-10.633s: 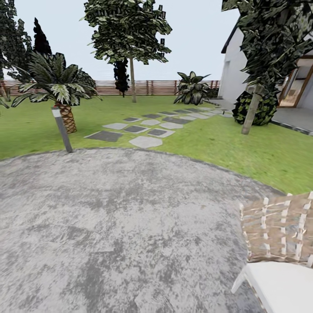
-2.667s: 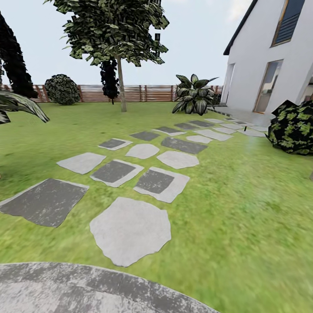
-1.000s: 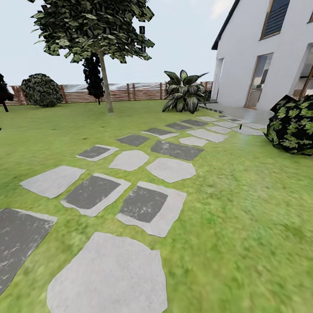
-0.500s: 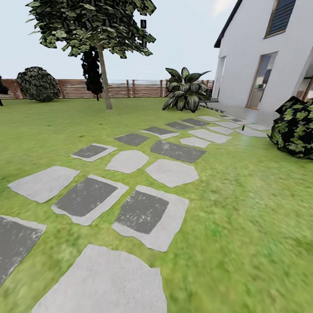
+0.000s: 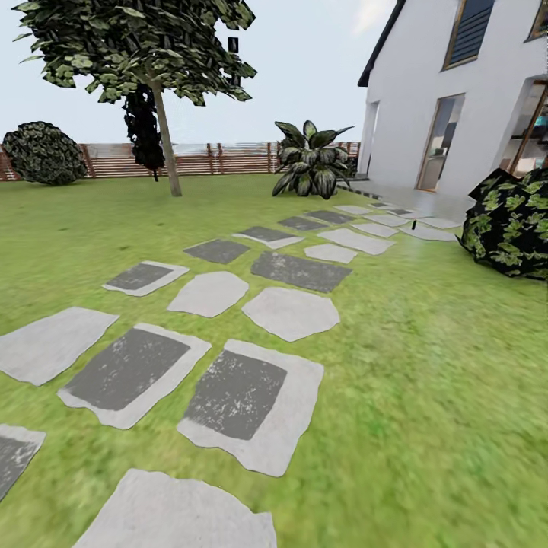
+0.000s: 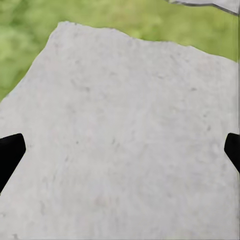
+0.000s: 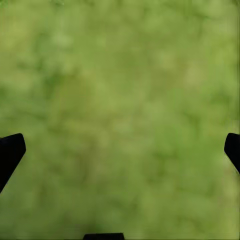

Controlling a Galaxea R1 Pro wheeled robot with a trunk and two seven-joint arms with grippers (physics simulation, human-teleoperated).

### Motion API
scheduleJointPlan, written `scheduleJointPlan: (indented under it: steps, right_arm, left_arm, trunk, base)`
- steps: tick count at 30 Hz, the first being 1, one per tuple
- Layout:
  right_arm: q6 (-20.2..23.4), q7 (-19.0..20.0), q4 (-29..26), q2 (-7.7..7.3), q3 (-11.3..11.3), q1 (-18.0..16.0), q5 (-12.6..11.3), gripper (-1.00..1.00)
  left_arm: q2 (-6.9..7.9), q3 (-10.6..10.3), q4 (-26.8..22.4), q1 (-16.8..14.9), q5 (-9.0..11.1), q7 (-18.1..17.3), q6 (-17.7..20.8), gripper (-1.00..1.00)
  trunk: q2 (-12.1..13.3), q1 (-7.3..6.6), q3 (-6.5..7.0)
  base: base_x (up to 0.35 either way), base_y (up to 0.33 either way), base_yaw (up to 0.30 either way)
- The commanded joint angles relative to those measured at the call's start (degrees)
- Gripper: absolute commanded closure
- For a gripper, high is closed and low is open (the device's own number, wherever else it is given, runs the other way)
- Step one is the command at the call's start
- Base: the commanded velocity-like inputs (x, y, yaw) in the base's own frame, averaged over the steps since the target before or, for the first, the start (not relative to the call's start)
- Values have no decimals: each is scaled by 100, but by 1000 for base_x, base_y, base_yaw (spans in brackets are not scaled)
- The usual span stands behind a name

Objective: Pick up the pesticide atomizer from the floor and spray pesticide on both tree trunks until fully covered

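Stepping stones (image 5: 251, 403) look nearer now across the lawn (image 5: 426, 365) toward the house (image 5: 457, 99); both jaws spread wide, empty.

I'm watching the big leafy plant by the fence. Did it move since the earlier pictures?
No. The leafy plant stands at the same fence spot, by the house corner. The whole picture shifted, so the camera moved, not the plant.

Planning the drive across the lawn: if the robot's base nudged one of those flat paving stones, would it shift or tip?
Probably not. The paving stones look broad, flat and set flush in the lawn, so tipping seems unlikely. They look like stone: likely heavy and stiff.
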Motion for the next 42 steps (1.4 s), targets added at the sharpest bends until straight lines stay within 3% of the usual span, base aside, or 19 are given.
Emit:
scheduleJointPlan:
  steps: [1,32,42]
  right_arm:
    - [-17,-4,3,2,-5,-3,5,-100]
    - [-17,1,12,1,-5,-3,5,-100]
    - [-17,1,12,0,-5,-3,5,-100]
  left_arm:
    - [0,-8,5,-3,31,2,-18,-100]
    - [0,-8,5,-3,29,2,-9,-100]
    - [0,-8,4,-3,29,2,-9,-100]
  trunk:
    - [-2,2,-5]
    - [-2,2,-4]
    - [-2,2,17]
  base:
    - [339,0,-24]
    - [339,0,-2]
    - [339,0,-139]
